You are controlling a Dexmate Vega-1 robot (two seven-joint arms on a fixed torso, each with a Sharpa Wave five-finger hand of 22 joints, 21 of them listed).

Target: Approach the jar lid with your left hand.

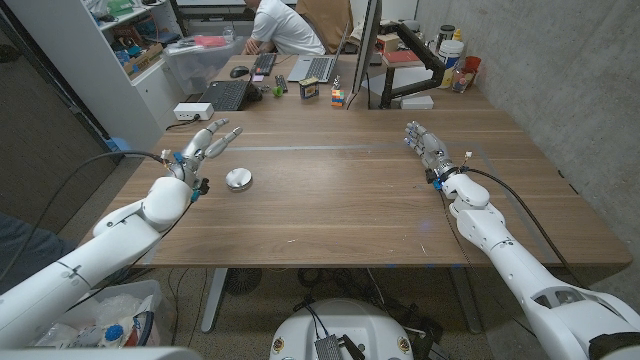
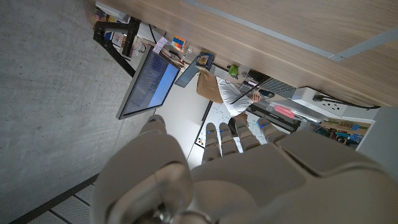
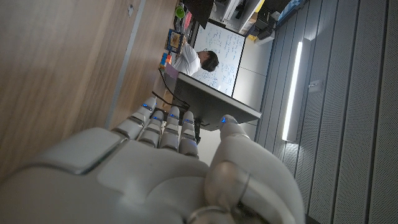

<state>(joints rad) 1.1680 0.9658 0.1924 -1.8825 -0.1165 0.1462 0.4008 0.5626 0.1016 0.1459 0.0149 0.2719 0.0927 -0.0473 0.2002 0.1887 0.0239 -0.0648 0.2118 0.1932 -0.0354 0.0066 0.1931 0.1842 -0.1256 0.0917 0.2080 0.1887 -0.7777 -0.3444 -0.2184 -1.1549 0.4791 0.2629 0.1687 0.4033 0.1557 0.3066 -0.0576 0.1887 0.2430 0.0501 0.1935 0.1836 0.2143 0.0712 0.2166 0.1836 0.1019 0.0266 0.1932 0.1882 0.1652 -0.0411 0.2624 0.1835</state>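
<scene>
Left hand (image 1: 200, 150) released, fingers spread, just beside jar lid (image 1: 238, 179) | right hand (image 1: 428, 148) released, well apart from lid | lid likely light, stiff, slippery: pinch its rim

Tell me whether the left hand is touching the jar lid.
Apart. The head view shows bare wood between the left hand and the jar lid, which lies on the table to the hand's right.

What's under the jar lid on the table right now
The jar lid lies alone on the bare wooden table, right of the left hand, untouched. No jar beneath it. Whatever sits under its dome is covered.
</scene>
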